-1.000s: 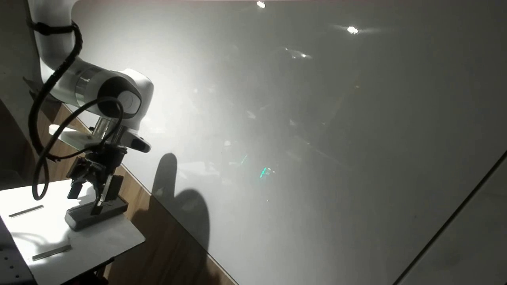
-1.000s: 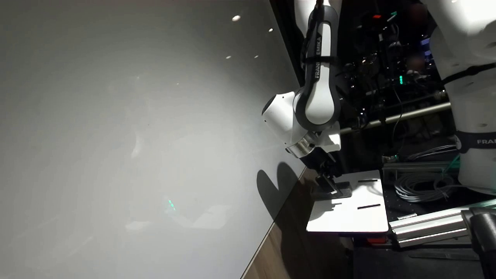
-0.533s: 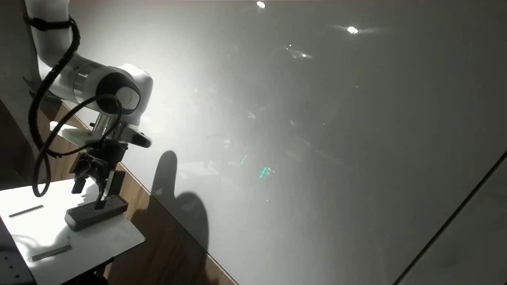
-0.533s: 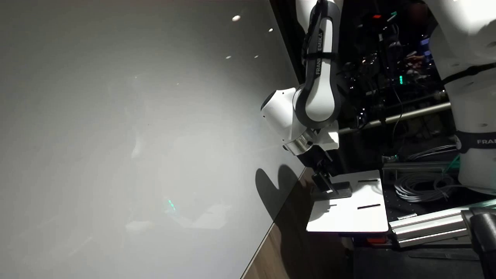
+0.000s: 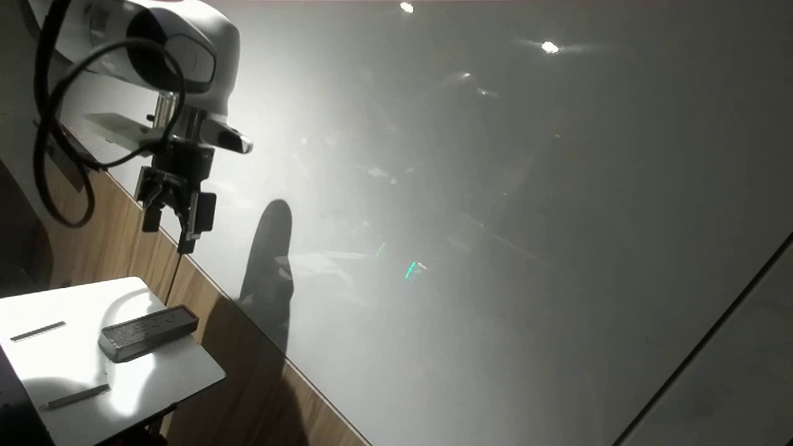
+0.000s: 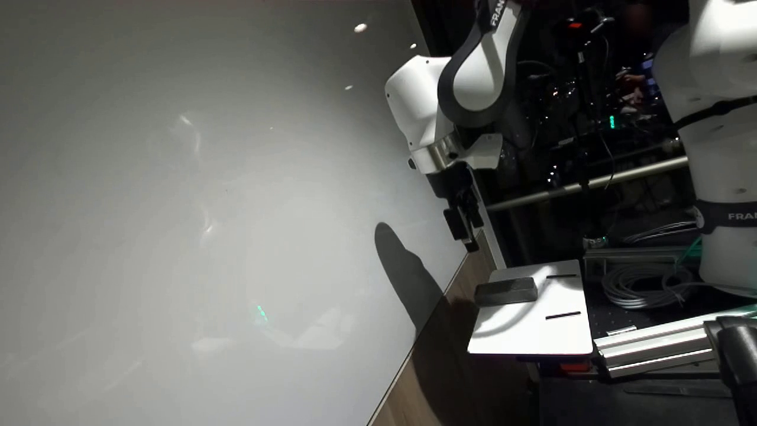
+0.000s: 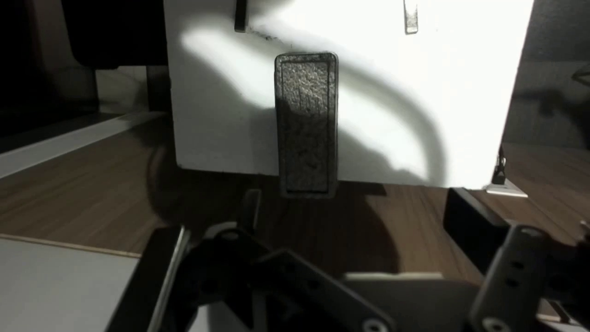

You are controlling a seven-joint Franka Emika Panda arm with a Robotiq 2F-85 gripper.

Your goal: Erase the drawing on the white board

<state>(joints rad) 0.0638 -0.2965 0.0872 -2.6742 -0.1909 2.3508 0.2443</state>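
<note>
The white board [image 5: 526, 310] fills most of both exterior views, a huge glossy panel with glare and the arm's shadow on it. I cannot make out the drawing in any view. A dark grey eraser block [image 5: 148, 332] lies flat on the small white table top, near the board's lower edge. In the wrist view the eraser [image 7: 306, 124] shows beyond my jaws, its near end jutting over the table edge. My gripper [image 5: 168, 238] hangs well above the eraser and apart from it. Its fingers are spread wide, with nothing held between them.
The small white table top [image 6: 532, 331] carries two dark strips, one of them this strip [image 5: 38, 331]. Wood panelling [image 5: 241, 378] runs below the board. A looped black cable [image 5: 43, 173] hangs from the arm. Another white arm [image 6: 718, 148] and a metal rail [image 6: 656, 346] stand beside the table.
My gripper has risen from close over the eraser to well above the table, still open. The eraser has stayed where it was. The arm's shadow on the board has shifted upward.
</note>
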